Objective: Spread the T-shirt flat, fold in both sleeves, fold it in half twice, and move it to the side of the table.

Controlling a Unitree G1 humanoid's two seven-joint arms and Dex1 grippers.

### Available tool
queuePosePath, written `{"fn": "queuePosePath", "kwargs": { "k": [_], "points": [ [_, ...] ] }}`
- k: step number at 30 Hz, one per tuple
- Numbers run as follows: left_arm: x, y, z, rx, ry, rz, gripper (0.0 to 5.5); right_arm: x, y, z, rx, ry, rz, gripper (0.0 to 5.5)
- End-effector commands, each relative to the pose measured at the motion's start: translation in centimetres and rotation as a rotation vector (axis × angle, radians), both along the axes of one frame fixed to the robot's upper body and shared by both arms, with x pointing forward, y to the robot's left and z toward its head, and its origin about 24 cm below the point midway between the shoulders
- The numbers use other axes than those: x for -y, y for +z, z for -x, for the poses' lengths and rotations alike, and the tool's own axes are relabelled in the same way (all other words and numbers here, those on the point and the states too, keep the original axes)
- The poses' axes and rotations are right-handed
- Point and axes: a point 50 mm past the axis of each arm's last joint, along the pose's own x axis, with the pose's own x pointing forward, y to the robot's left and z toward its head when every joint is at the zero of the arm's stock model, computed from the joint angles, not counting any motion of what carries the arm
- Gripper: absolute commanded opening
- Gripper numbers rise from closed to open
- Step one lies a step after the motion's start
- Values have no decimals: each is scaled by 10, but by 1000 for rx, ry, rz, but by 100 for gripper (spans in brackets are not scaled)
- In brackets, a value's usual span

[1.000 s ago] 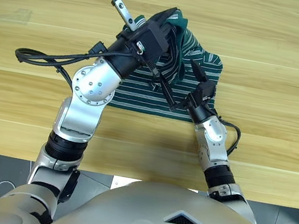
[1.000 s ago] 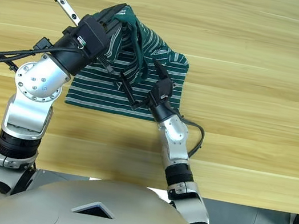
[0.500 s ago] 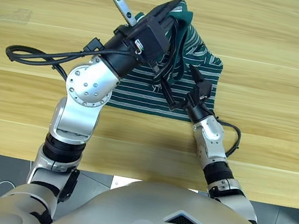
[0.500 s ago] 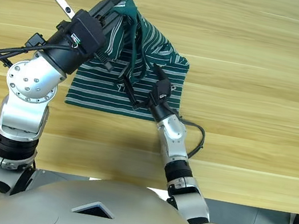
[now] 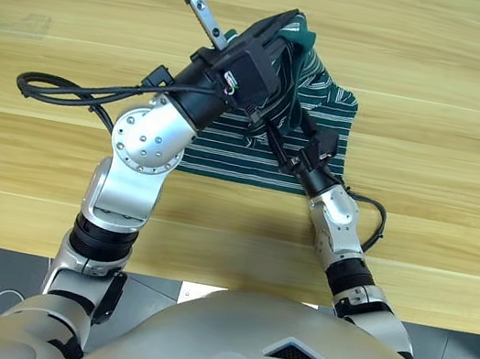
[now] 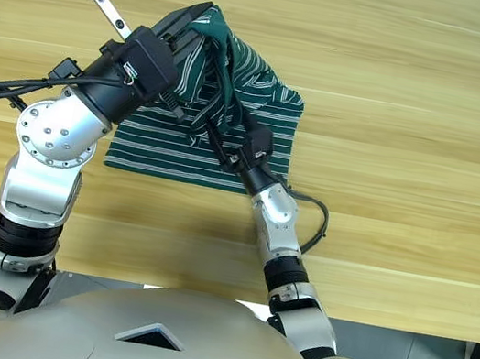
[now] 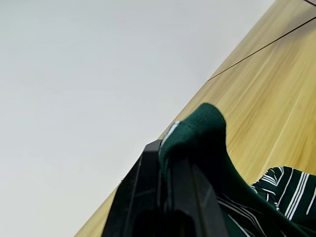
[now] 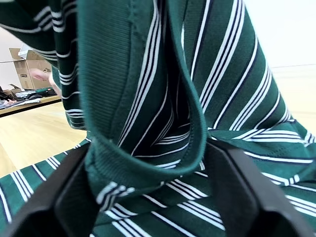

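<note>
Left hand point(image 7: 166, 157) clamped on the T-shirt point(image 5: 227, 147) rib edge, raised; right hand point(image 8: 150, 197) apart, astride a hanging fold.
T-shirt lies mostly flat on the tabletop point(image 5: 453, 78), one part hoisted. Judgement: spreading step. To do it well, the right hand should close on one hem layer only. Both hands then draw outward, low and level, so the cloth settles flat without dragging the rest.
</note>
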Motion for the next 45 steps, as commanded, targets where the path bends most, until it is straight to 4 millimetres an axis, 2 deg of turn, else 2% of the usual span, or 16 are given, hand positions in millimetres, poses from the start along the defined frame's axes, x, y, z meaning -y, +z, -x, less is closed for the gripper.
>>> {"fn": "queuePosePath", "kwargs": {
  "k": [1,8,11,14,18,21,24,26,28,31,36,41,45],
  "points": [
    [0,-1,0,2,7,-14,0,-36,19,1,22,11,-147,242],
    [-6,-2,-5,4,33,-17,0,-34,20,0,32,4,-145,118],
    [-14,-6,-10,-7,70,-22,0,-32,22,-1,43,4,-141,51],
    [-23,-8,-15,-8,114,-32,0,-24,26,-6,70,-5,-129,5],
    [-36,-7,-21,-2,162,-41,0,-7,34,-13,118,-13,-91,1],
    [-45,-4,-25,3,187,-51,0,18,46,-21,183,9,-13,1],
    [-52,-1,-30,5,205,-72,0,59,72,-39,304,65,190,1],
    [-50,3,-32,15,182,-92,0,88,99,-51,389,119,352,1],
    [-52,15,-37,43,167,-120,0,112,137,-62,495,180,543,1],
    [-59,36,-44,69,144,-171,0,132,180,-69,592,264,765,1],
    [-61,72,-56,57,25,-316,0,155,237,-75,637,373,972,1],
    [-60,116,-61,18,-50,-446,0,148,281,-77,708,457,1043,1],
    [-65,138,-60,-18,-89,-573,0,147,300,-73,703,522,992,1]
  ]
}}
